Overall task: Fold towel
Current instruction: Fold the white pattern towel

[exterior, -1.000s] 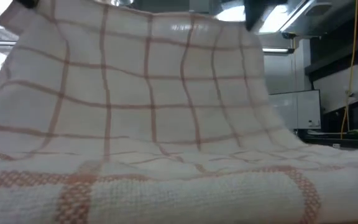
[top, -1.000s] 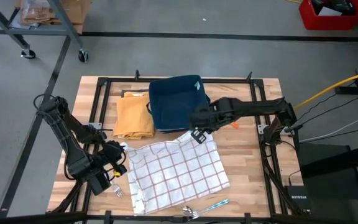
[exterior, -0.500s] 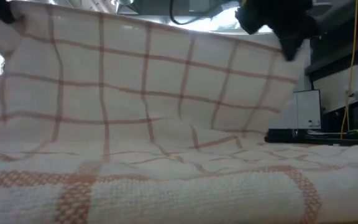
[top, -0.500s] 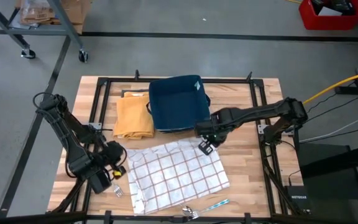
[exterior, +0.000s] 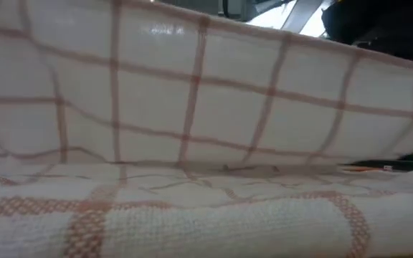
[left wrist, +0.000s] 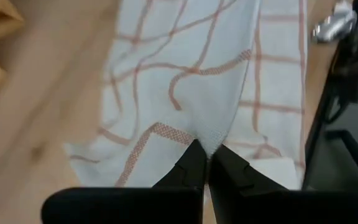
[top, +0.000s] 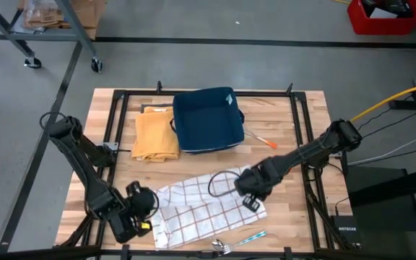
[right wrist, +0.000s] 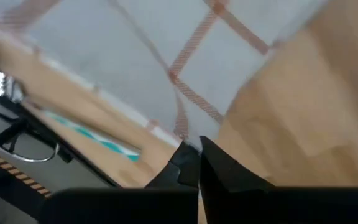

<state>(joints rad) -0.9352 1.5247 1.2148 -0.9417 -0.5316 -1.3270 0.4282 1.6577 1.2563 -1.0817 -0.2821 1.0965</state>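
Observation:
A white towel (top: pixel 202 209) with a red grid lies at the table's near middle, its far part drawn over the near part. It fills the low view (exterior: pixel 206 129), where the carried layer stands raised above the flat near hem. My left gripper (top: pixel 149 208) is shut on the towel's left end, and my right gripper (top: pixel 249 196) is shut on its right end. Both wrist views show the cloth spreading away from shut fingers (left wrist: pixel 207 155) (right wrist: pixel 197 152). My left gripper pinches a gathered point of the towel's edge (left wrist: pixel 211 142) between its two fingertips, coming slanting down from the left. The cloth fans out from the pinch and sags onto the table. One layer or several, I cannot tell. My right gripper pinches the towel at a corner with a red stripe (right wrist: pixel 182 134) between its fingertips, pointing steeply down. The held corner is raised a little above the wood; the cloth slopes away from it.
A blue tray (top: pixel 206 119) and a folded yellow cloth (top: pixel 156 135) sit at the far middle, with an orange pen (top: pixel 260 139) beside the tray. A spoon (top: pixel 221 246) and a teal-handled utensil (top: pixel 250 237) lie at the near edge, just beyond the towel.
Both grippers have come down and toward the table's near edge, the right one much farther, each tipping more steeply downward. They carried the towel's far edge with them, so the far part has folded over the near part, whose near hem stayed in place.

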